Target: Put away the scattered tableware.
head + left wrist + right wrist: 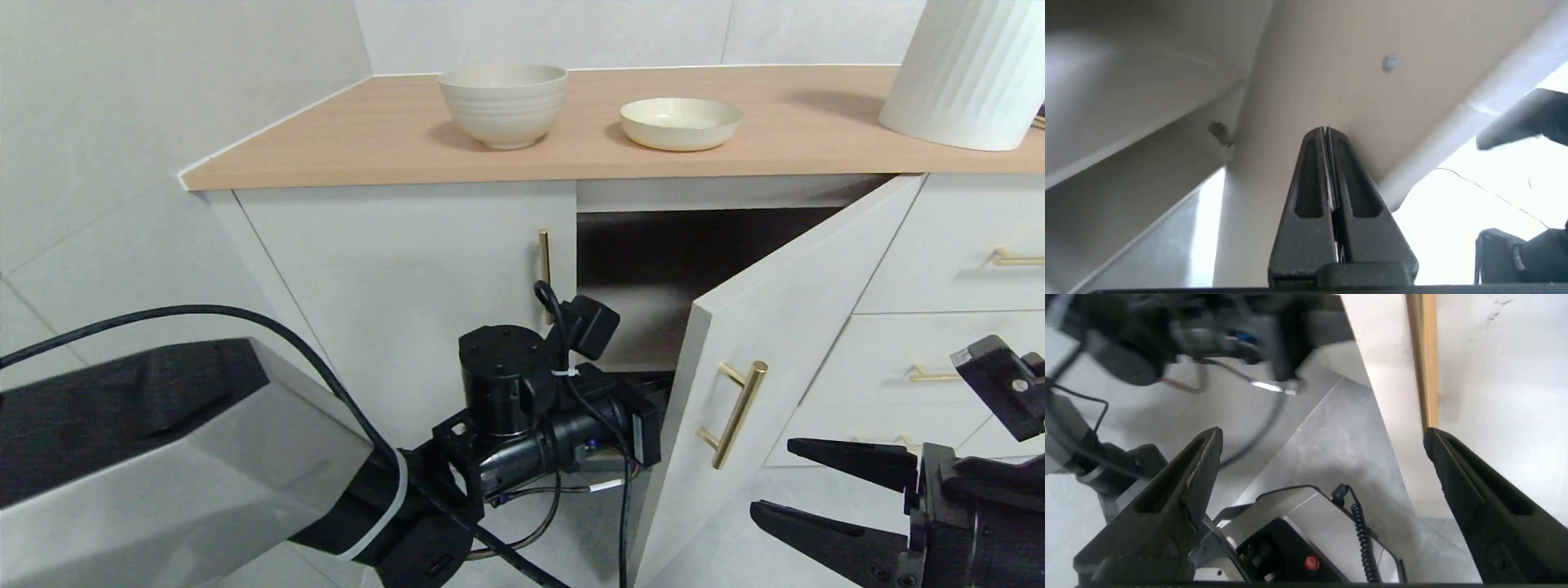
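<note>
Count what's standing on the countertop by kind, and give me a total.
Deep ribbed bowl: 1
Shallow dish: 1
Tall white ribbed container: 1
Total: 3
Not counted: a gold sliver at the far right edge, too cut off to identify.

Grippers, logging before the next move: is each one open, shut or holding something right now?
Left gripper: shut, holding nothing.
Right gripper: open, empty.

Matt wood-grain countertop (367, 131) — ribbed ceramic bowl (503, 104), brushed-brass handle (735, 412).
</note>
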{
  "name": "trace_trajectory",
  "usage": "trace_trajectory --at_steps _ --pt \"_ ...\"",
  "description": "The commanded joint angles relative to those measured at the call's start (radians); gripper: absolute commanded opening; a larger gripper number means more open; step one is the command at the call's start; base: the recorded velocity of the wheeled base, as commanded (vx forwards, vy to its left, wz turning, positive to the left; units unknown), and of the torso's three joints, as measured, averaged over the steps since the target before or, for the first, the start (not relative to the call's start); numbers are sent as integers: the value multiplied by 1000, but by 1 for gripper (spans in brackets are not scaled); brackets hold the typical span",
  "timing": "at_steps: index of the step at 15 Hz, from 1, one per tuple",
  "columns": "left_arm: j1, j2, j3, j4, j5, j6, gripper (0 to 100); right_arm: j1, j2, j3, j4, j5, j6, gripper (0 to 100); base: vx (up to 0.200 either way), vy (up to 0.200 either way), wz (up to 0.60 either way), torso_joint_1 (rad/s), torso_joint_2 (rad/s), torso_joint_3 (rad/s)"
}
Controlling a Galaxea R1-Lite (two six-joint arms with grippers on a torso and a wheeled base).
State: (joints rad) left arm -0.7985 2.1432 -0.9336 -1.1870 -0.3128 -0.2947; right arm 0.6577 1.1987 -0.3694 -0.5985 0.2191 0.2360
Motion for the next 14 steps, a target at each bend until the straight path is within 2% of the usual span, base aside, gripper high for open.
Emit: trace_trajectory --at_steps 1,5,8,14 --pt "5 69 -63 21 3 -1 0 0 -10 3 -1 2 0 100 0 0 0 0 0 0" --pt "5 61 -76 27 3 0 0 0 -24 3 -1 3 0 100 0 0 0 0 0 0" --pt "4 60 -108 55 1 -1 0 0 -28 3 -1 5 0 100 -200 0 0 4 2 2" --pt "-22 67 -172 99 3 -1 0 10 -41 1 -1 9 0 100 0 0 0 0 0 0"
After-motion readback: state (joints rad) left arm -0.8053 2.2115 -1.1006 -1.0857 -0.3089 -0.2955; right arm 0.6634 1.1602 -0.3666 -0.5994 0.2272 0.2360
